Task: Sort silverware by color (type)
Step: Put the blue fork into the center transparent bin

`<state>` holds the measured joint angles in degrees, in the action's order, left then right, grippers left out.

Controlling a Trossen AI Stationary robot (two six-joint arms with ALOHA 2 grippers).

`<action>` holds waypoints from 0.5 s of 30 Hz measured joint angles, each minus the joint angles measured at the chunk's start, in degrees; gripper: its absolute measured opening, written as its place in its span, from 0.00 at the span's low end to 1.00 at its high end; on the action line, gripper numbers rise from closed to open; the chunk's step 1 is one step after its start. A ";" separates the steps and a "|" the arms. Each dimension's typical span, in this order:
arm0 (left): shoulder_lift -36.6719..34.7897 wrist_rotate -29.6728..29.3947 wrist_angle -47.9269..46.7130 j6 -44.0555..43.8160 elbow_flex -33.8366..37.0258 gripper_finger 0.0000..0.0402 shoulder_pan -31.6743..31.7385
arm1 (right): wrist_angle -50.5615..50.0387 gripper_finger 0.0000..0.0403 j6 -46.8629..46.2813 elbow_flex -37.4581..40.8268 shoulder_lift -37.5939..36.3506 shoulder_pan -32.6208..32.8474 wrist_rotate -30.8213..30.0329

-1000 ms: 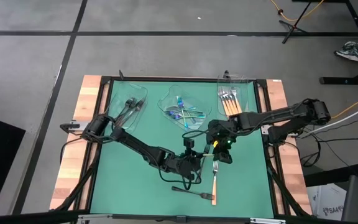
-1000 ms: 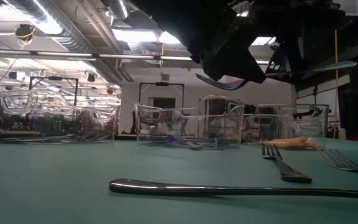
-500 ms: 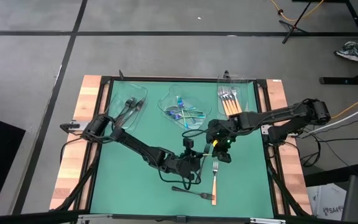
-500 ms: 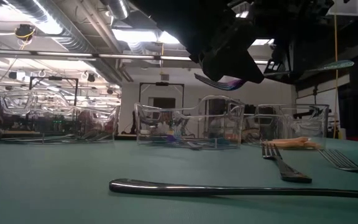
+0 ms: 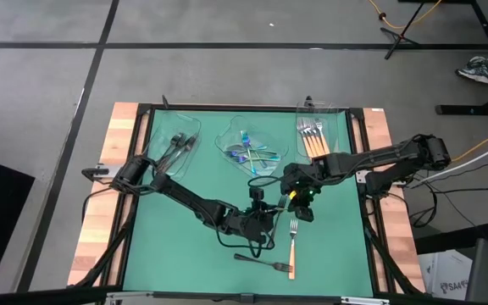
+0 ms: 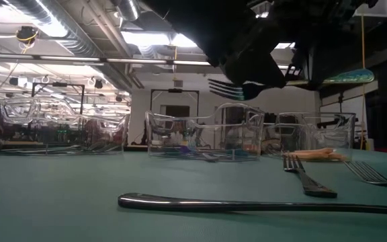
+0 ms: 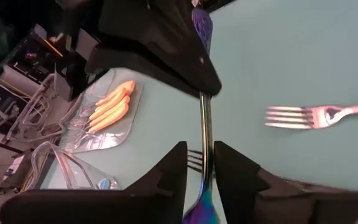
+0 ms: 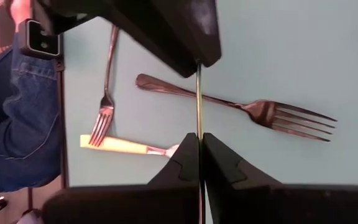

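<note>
The right pincer [image 5: 297,201] and the left pincer [image 5: 265,222] meet above the middle of the green tabletop [image 5: 176,246], the right closed on one iridescent blue-purple fork [image 7: 202,124] and the left just opening from it: in each wrist view the thin handle runs up between that arm's dark fingers into the other arm's grip. Over the last second the fork has turned in the air; a moment ago the level view showed its purple underside hanging curved below the arms, and now its tines [image 6: 226,86] point out sideways, nearly level. To me that looks like a handover in progress, with the left side just releasing, so the fork is not yet in the clear plastic tray of blue-purple pieces [image 5: 251,153] at the back. Waiting on the tabletop near the front are an orange-handled silver fork [image 5: 292,246] and a dark fork [image 5: 259,260], while the dark-fork tray [image 5: 174,146] and orange-handled tray [image 5: 313,135] already hold several.
</note>
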<state>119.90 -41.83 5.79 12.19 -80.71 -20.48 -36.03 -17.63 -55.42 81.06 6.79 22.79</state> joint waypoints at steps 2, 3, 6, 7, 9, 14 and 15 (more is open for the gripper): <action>0.00 -0.39 0.95 -0.02 0.00 0.19 -0.26 | 0.00 0.00 0.00 0.00 0.00 -0.02 -0.96; -0.05 -1.03 1.56 -0.01 0.00 0.19 -0.48 | 0.00 0.00 0.00 0.00 0.00 -0.02 -1.45; -1.01 -3.24 1.92 0.17 0.00 0.19 -1.39 | 0.02 0.00 -0.02 0.00 0.00 -0.02 -1.83; -1.71 -4.24 1.85 0.18 0.00 0.19 -1.81 | 0.01 0.00 -0.02 0.00 0.00 -0.02 -2.26; -2.98 -5.96 2.17 0.19 0.00 0.19 -2.57 | -0.01 0.00 -0.02 0.00 -0.01 -0.02 -3.11; -6.43 -7.86 1.00 0.42 0.00 0.19 -4.89 | 0.31 0.00 -0.04 -0.22 -0.38 -0.20 -4.51; -6.99 -8.14 0.82 0.42 0.00 0.19 -5.33 | 0.00 0.00 -0.06 -0.62 -0.45 -0.48 -4.64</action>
<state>112.91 -49.97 6.60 12.60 -80.71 -25.82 -36.03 -17.68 -56.04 80.61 6.31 18.15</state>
